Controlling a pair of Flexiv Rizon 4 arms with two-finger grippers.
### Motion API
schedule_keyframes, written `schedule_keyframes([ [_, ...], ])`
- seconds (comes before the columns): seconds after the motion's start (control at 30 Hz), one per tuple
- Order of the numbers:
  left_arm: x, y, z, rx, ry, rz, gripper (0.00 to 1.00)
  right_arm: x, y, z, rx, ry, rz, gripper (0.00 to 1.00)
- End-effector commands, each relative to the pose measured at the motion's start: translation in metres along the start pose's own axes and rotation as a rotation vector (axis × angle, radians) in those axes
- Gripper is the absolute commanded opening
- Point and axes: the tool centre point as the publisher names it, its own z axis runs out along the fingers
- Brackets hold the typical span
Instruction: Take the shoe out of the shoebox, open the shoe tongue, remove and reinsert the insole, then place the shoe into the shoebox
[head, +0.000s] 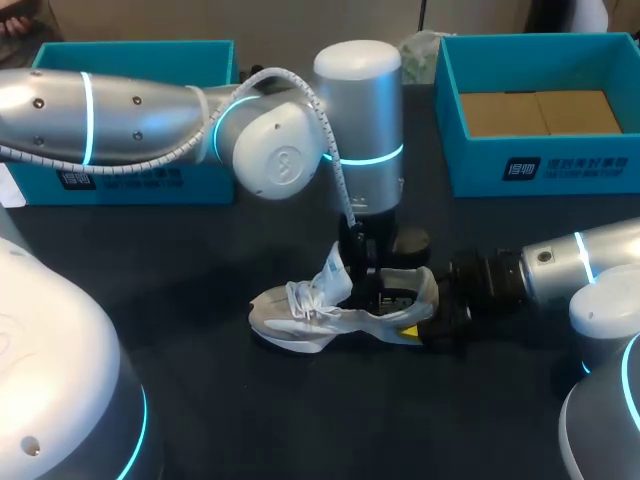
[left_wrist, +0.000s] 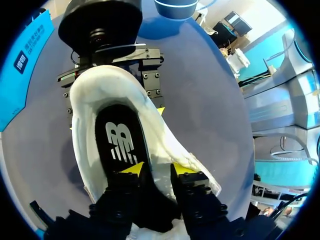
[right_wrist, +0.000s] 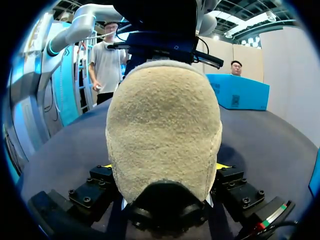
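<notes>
A white shoe (head: 310, 312) lies on the dark table, toe to the left. Its tongue (head: 333, 265) stands pulled up. My right gripper (head: 428, 322) holds the heel from the right. In the right wrist view the beige heel (right_wrist: 165, 125) fills the space between the right gripper's (right_wrist: 164, 166) fingers, which press both its sides. My left gripper (head: 368, 285) reaches down into the shoe's mouth. In the left wrist view the left gripper (left_wrist: 157, 170) has its fingers apart. One tip rests on the black insole (left_wrist: 117, 140). The shoe's white side wall (left_wrist: 160, 145) runs between the tips.
A teal shoebox (head: 530, 165) with cardboard inside stands at the back right. A second teal box (head: 140, 55) sits at the back left, behind my left arm. The dark table extends in front of the shoe.
</notes>
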Motion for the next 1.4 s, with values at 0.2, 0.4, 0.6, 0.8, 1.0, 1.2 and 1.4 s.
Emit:
schedule_keyframes([
  [0.2,-0.005,-0.002,0.005,-0.022,-0.029,0.001,0.38,-0.002,-0.001,0.003,0.004,0.0,0.001,0.0],
  [0.4,-0.014,-0.001,0.013,-0.037,-0.088,0.011,0.45,-0.002,-0.001,0.003,0.004,0.0,0.001,0.0],
  [0.6,-0.024,0.002,0.025,-0.056,-0.149,0.023,0.4,-0.002,-0.001,0.003,0.004,0.0,0.001,0.0],
  [0.8,-0.034,0.004,0.034,-0.09,-0.217,0.016,0.08,-0.002,-0.001,0.003,0.004,0.0,0.001,0.0],
  [1.0,-0.037,0.007,0.035,-0.114,-0.238,0.017,0.0,-0.002,-0.001,0.003,0.004,0.0,0.001,0.0],
  [1.2,-0.033,0.014,0.019,-0.11,-0.243,0.008,0.0,-0.002,-0.001,0.003,0.004,0.0,0.001,0.0],
  [1.4,-0.028,0.017,0.003,-0.098,-0.246,-0.001,0.0,-0.002,-0.001,0.003,0.004,0.0,0.001,0.0],
])
